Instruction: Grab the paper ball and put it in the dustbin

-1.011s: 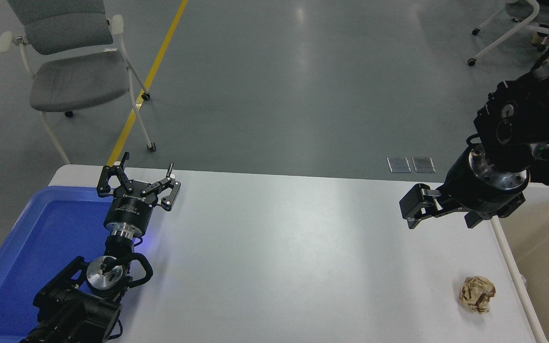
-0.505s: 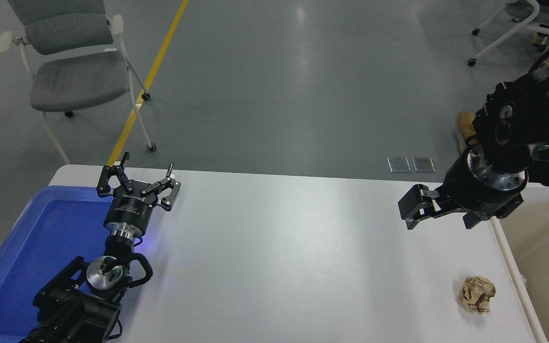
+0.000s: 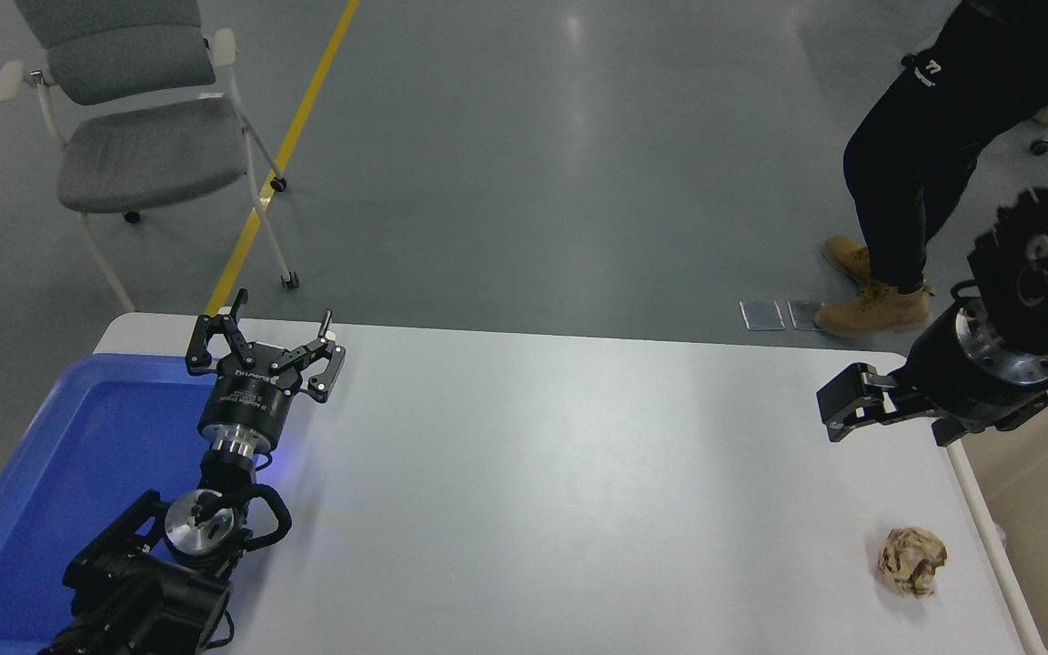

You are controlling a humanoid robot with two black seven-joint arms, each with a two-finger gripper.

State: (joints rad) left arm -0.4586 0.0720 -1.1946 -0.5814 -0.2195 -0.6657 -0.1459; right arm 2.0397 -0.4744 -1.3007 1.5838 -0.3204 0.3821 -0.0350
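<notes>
The white table (image 3: 533, 491) is taking up most of what I'm looking at, with the grey floor (image 3: 533, 164) stretching away behind it. At the right edge the dustbin (image 3: 988, 528) is standing against the table, its white rim and tan inner wall showing. On the left the blue tray (image 3: 51, 473) is lying under the parked left arm, and the left gripper (image 3: 265, 350) is resting over the tray's far corner with its fingers spread apart, just as it was a moment ago.

A person in dark trousers (image 3: 933, 118) and tan boots (image 3: 870, 305) is now walking past the table's far right corner; half a second ago only one boot was showing there. A grey chair (image 3: 133, 118) is standing at the upper left beside the yellow floor line (image 3: 278, 155).

The right arm is pulling back toward the right, so the right gripper (image 3: 838, 414) is now hanging nearer the dustbin's rim than before, above the table and well apart from the paper ball. Its fingers look drawn together, holding nothing.

The paper ball (image 3: 912, 561) is lying untouched on the table at the near right, just beside the dustbin's rim, where it was before.
</notes>
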